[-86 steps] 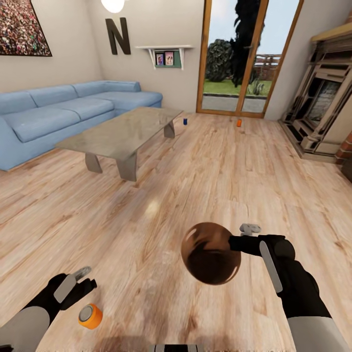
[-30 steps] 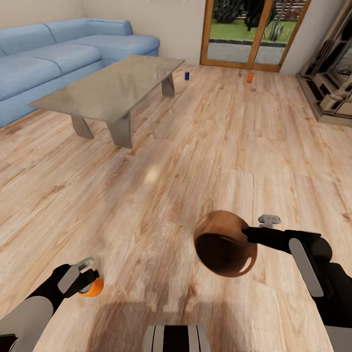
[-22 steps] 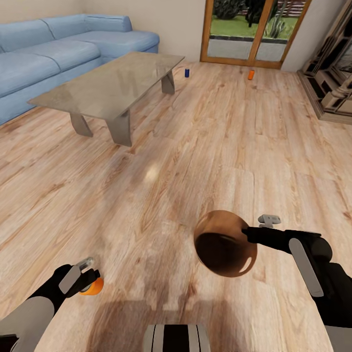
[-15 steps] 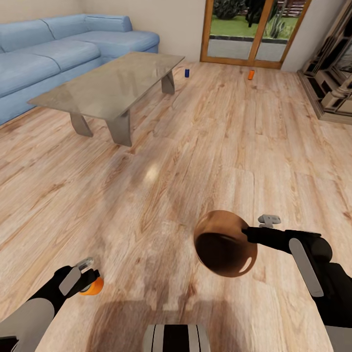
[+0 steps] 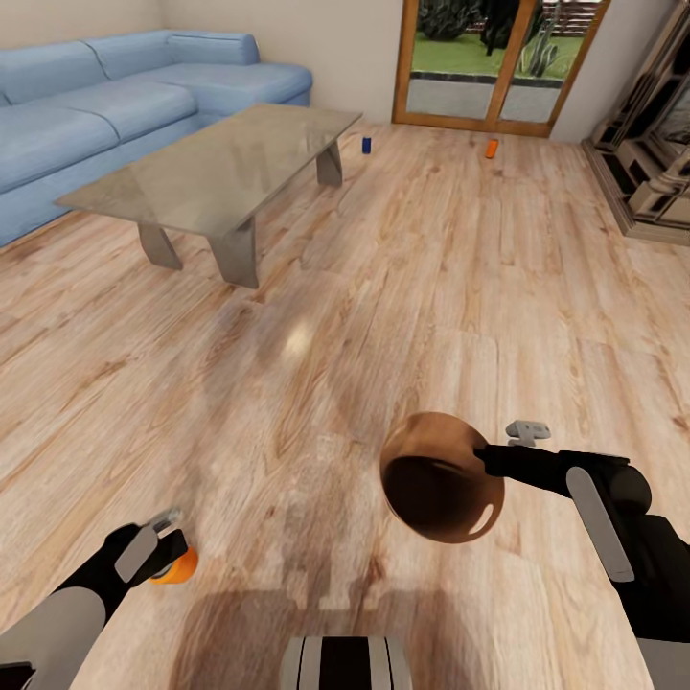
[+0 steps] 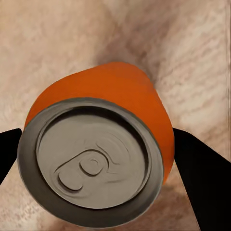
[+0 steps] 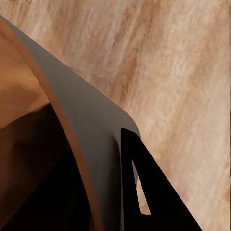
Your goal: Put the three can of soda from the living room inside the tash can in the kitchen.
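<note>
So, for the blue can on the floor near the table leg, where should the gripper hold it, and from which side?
The blue can looks upright and stands apart from the table leg. Probably grip its round side wall mid-height, fingers on opposite sides, coming from the open floor side.

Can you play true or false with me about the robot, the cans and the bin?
1. The left gripper is closed around an orange can. True.
2. The right gripper holds the trash can by its rim, above the floor. True.
3. The blue can stands on the low table. False: it stands on the wooden floor, beyond the far end of the table.
4. The second orange can is already inside the trash can. False: it is far off on the floor, near the glass door.
5. The sofa is red. False: it is light blue.
</note>
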Robot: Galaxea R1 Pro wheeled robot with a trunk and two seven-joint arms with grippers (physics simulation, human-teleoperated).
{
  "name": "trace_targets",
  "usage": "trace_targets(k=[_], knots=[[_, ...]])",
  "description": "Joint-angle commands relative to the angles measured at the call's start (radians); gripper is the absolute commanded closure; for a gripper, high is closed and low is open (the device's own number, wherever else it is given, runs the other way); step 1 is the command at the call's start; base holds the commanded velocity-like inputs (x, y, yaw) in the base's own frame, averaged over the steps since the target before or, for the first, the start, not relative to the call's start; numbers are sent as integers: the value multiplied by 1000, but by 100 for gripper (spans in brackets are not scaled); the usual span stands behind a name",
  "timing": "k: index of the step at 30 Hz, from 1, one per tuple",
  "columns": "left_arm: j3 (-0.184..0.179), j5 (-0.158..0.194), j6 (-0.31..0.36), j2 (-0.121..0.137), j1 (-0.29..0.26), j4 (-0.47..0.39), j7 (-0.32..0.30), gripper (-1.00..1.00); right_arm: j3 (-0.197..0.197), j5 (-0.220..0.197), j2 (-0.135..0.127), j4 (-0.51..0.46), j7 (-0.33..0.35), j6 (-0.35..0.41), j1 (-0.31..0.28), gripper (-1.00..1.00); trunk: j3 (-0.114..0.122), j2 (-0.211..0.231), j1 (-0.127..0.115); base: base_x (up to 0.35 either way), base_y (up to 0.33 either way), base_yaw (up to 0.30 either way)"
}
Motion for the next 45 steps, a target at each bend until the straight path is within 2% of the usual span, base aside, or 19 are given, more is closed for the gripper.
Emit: trace_targets(k=[1, 19, 23, 27, 30, 31, 32, 33, 35, 37, 38, 40, 43, 44, 45], knots=[[0, -2, 0, -1, 1, 0, -1, 100, 0, -32, 0, 0, 6, 2, 0, 100, 4, 0, 0, 0, 0, 0], [2, 4, 0, -4, 28, -28, -7, 100, 5, -27, 8, 28, 0, 2, -5, 100, 74, 4, -9, 0, 0, 0], [3, 8, 7, -5, 58, -104, -6, 100, 5, -27, 9, 51, -1, 2, -6, 100, 89, 5, -10, 0, 0, 0], [2, 13, 39, -16, 97, -226, 0, 100, 5, -26, 11, 76, -3, 2, -7, 100, 105, 6, -12, 0, 0, 0], [2, 11, 146, -52, 144, -434, 10, 100, 6, -25, 14, 127, -4, 2, -12, 100, 116, 7, -14, 0, 0, 0], [2, 13, 216, -83, 170, -589, 32, 100, 8, -24, 14, 143, -5, 2, -13, 100, 120, 7, -14, 0, 0, 0], [2, 13, 267, -113, 184, -702, 61, 100, 10, -24, 14, 149, -5, 2, -14, 100, 124, 7, -14, 0, 0, 0], [2, 14, 289, -129, 189, -757, 79, 100, 10, -24, 14, 152, -5, 2, -14, 100, 128, 8, -15, 0, 0, 0], [1, 15, 361, -211, 202, -940, 155, 100, 12, -23, 15, 187, -5, 2, -14, 100, 135, 8, -16, 0, 0, 0], [0, 19, 408, -283, 207, -1038, 196, 100, 16, -23, 16, 242, -5, 2, -18, 100, 143, 9, -17, 0, 0, 0], [-5, 28, 423, -307, 210, -1074, 206, 100, 19, -22, 18, 275, -5, 2, -25, 100, 147, 9, -17, 0, 0, 0], [-35, 66, 441, -331, 219, -1137, 218, 100, 28, -21, 24, 343, -4, 2, -47, 100, 155, 9, -18, 0, 0, 0], [-64, 133, 450, -342, 230, -1184, 224, 100, 42, -17, 27, 403, -4, 2, -68, 100, 166, 10, -19, 0, 0, 0], [-99, 195, 453, -342, 233, -1198, 225, 100, 47, -16, 29, 442, -4, 2, -78, 100, 170, 10, -20, 0, 0, 0], [-114, 231, 453, -341, 233, -1201, 225, 100, 48, -16, 30, 461, -5, 2, -87, 100, 174, 11, -20, 0, 0, 0]])
